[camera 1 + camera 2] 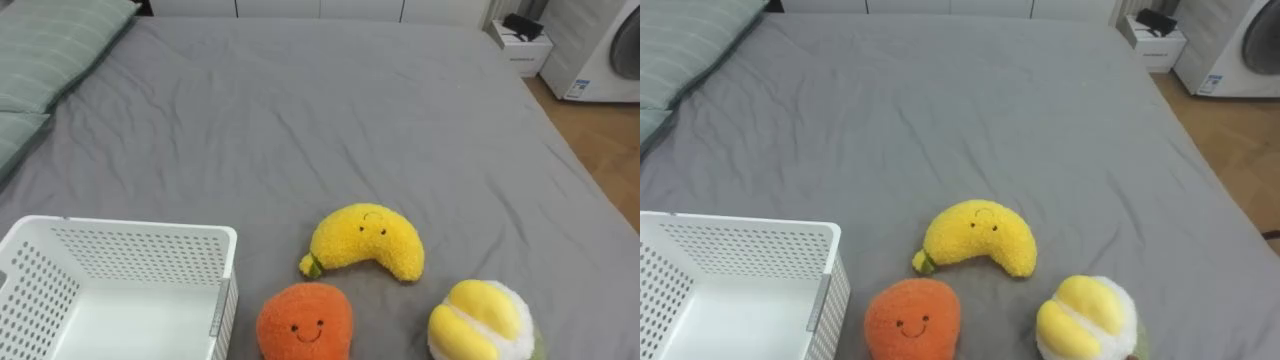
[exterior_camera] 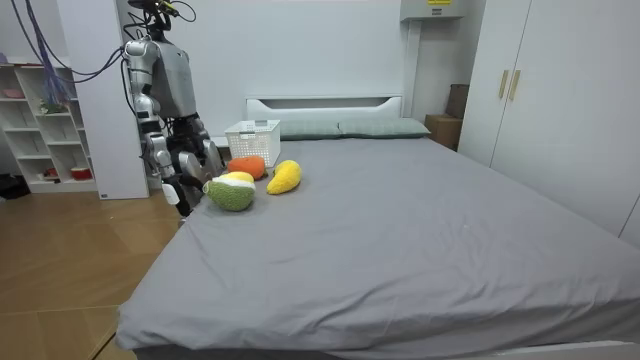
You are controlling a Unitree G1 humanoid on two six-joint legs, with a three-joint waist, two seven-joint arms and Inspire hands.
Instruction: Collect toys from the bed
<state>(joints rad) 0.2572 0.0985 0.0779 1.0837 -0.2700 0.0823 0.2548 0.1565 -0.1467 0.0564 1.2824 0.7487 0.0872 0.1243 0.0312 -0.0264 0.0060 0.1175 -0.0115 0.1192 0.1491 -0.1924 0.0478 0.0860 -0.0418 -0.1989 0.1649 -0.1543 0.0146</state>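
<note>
Left eye view: the only print is on a sticker on the front of the washing machine [image 1: 606, 50] and on the white box beside it, beyond the bed's far right corner, and it is too small to read. Two toys carry stitched smiling faces (no lettering).

There are 3 plush toys near the bed's near edge. The banana toy [image 1: 365, 240] lies curved, ends toward the near edge. The orange toy [image 1: 304, 321] is just beside it, nearer that edge. The yellow-and-white toy [image 1: 480, 320] sits to the right, a little apart. 1 white basket [image 1: 130, 240] with perforated walls stands at the near left corner, close to the orange toy. 2 striped grey-green pillows [image 1: 55, 45] lie along the left edge. The bed [image 1: 300, 110] has a creased grey sheet. Past its right edge are a wooden floor [image 1: 600, 140] and 1 small white box [image 1: 525, 45].

Right eye view: the same 3 toys, basket and sheet.

Room view: the robot stands at the bed's side on the room view's left, by the toys. Its right robot hand [image 2: 172, 188] hangs low beside the mattress edge, near the yellow-and-white toy. I cannot tell whether either robot hand is released or clenched. A white headboard [image 2: 322, 103], 1 wardrobe [image 2: 560, 100] and 1 shelf unit [image 2: 40, 120] stand around.
</note>
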